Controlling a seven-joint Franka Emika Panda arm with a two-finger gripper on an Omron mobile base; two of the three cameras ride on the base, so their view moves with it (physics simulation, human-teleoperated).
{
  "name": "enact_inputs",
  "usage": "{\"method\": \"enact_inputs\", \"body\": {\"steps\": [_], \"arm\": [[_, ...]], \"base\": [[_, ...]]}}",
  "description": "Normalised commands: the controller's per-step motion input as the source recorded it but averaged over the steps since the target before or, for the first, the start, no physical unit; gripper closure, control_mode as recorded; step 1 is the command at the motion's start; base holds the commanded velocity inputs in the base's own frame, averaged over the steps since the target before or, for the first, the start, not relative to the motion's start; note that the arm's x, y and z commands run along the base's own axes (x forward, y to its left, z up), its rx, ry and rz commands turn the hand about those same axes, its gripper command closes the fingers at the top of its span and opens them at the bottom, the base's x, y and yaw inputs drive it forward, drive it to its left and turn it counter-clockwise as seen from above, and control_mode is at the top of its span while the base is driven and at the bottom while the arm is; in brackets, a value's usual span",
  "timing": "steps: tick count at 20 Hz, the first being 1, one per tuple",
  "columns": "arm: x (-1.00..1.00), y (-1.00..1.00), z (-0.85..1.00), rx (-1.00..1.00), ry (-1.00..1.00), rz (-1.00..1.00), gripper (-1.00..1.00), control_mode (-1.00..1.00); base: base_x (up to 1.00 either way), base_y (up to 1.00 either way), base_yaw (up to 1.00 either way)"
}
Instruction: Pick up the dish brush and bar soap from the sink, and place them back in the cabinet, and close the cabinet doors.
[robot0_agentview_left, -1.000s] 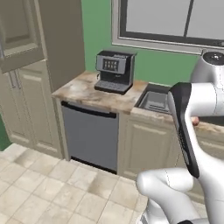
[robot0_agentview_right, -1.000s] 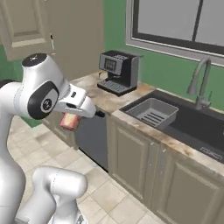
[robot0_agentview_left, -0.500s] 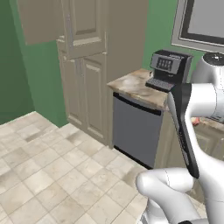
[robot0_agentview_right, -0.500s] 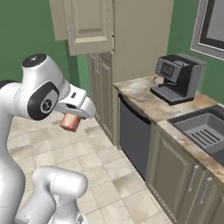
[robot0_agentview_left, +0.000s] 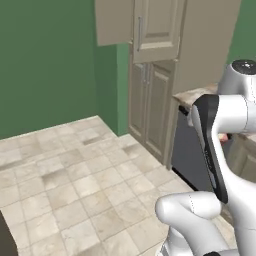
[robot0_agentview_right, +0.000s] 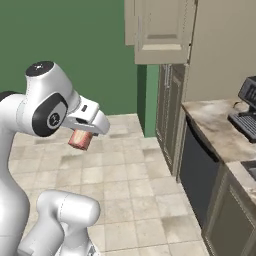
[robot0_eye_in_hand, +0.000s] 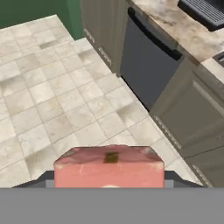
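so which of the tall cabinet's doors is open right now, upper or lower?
The upper door of the tall beige cabinet: it swings out from the front, its grey bar handle facing the room. The lower doors sit flush, shut.

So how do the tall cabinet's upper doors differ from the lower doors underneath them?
The upper doors stand swung out from the cabinet front, while the lower doors sit shut and flush. The upper doors are also shorter and the lower doors taller. Both pairs are beige with raised panels and vertical grey bar handles.
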Motion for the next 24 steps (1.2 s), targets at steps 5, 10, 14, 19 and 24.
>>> {"method": "enact_inputs", "body": {"steps": [5,10,14,19,24], "arm": [[0.0,0.0,0.0,0.0,0.0,0.0,1.0,1.0],[0.0,0.0,0.0,0.0,0.0,0.0,1.0,1.0],[0.0,0.0,0.0,0.0,0.0,0.0,1.0,1.0],[0.0,0.0,0.0,0.0,0.0,0.0,1.0,1.0],[0.0,0.0,0.0,0.0,0.0,0.0,1.0,1.0]], "base": [[0.0,0.0,0.48],[0.13,-0.12,0.41],[0.22,-0.21,0.33],[0.54,-0.04,0.19],[0.79,0.02,0.04]]}}
